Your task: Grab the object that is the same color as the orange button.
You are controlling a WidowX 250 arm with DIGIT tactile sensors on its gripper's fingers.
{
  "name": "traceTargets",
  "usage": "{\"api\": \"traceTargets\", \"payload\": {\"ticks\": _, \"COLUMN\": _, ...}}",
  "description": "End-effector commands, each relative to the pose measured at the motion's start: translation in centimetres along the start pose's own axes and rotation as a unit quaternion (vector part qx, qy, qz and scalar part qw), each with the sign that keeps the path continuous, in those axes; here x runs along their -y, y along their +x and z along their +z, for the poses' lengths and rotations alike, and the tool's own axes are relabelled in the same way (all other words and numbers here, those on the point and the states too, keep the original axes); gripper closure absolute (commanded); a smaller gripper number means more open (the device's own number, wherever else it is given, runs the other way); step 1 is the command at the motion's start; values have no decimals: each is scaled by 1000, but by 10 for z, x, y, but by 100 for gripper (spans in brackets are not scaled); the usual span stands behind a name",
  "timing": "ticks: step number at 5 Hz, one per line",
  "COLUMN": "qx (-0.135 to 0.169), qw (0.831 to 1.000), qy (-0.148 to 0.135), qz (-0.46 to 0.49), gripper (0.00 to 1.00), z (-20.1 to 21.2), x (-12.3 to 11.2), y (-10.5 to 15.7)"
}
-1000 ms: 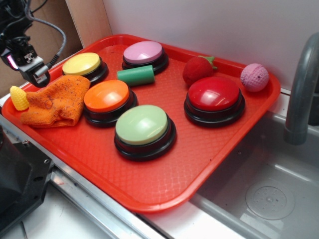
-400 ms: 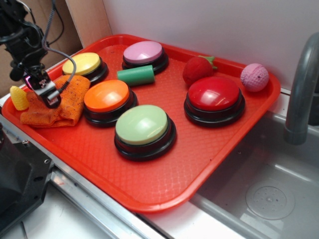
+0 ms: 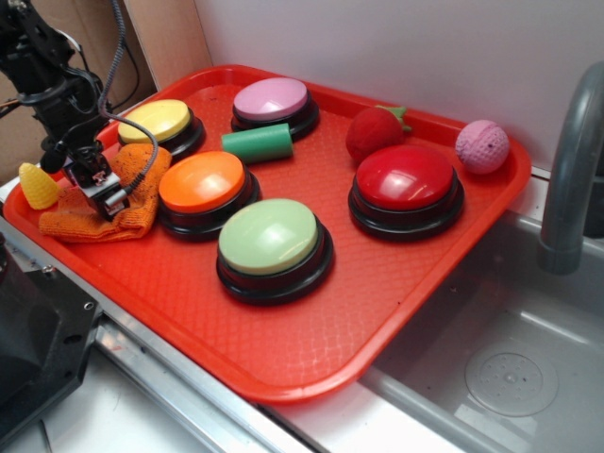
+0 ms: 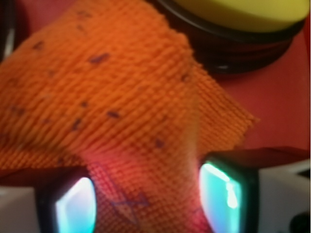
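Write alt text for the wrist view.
An orange knitted cloth with dark specks fills most of the blurred frame, bunched between the two glowing fingers of the end effector. A yellow button on a black base sits behind it on a red tray.

The arm reaches down from the upper left, wrist pointing almost straight down, cable looping beside it. The gripper [image 3: 106, 193] is lowered, its jaws spread apart, lit pads [image 4: 75, 211] showing on either side.
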State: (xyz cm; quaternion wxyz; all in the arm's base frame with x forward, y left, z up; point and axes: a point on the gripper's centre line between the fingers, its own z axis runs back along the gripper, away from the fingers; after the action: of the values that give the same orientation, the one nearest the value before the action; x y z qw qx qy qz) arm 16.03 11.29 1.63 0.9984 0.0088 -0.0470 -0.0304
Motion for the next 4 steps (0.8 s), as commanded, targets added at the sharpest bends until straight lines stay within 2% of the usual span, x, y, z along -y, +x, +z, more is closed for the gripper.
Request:
{"api": "traceTargets", "payload": {"ticks": 1, "qx": 11, "qw": 1000, "qy": 3, "qz": 1, "gripper": 100, "z": 3, "x": -1, "y": 4}}
{"api": "traceTargets", "payload": {"ticks": 3, "qx": -15, "qw": 1000, "qy": 17, "qz": 15, "gripper": 100, "z": 13, "x": 2, "y": 4}}
{"api": "traceTargets", "payload": {"ticks": 4, "qx": -45, "qw": 998, "qy": 34, "qz": 36, "gripper": 100, "z": 34, "x": 10, "y": 8}}
